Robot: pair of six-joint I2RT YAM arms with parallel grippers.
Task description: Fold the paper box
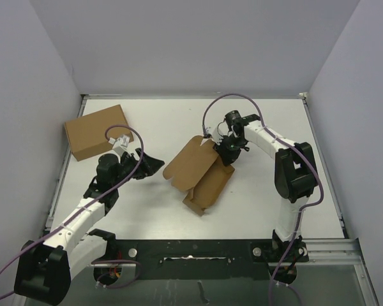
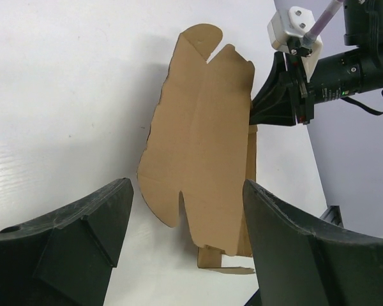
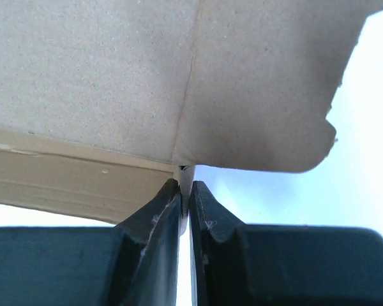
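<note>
The paper box [image 1: 198,172] lies partly folded in the middle of the table, with one flat tabbed panel [image 2: 204,127] raised over its lower part. My left gripper [image 1: 153,164] is open just left of the box and touches nothing; in its wrist view the jaws [image 2: 186,186] stand wide apart with the panel's notched edge beyond them. My right gripper [image 1: 225,153] is shut on a thin cardboard edge at the box's far right side. Its fingertips [image 3: 185,185] pinch that edge under the panel [image 3: 115,76].
A larger plain brown box [image 1: 96,131] sits at the back left, close behind my left arm. White walls enclose the table on three sides. The right arm's wrist and cable [image 2: 345,64] show beyond the panel in the left wrist view.
</note>
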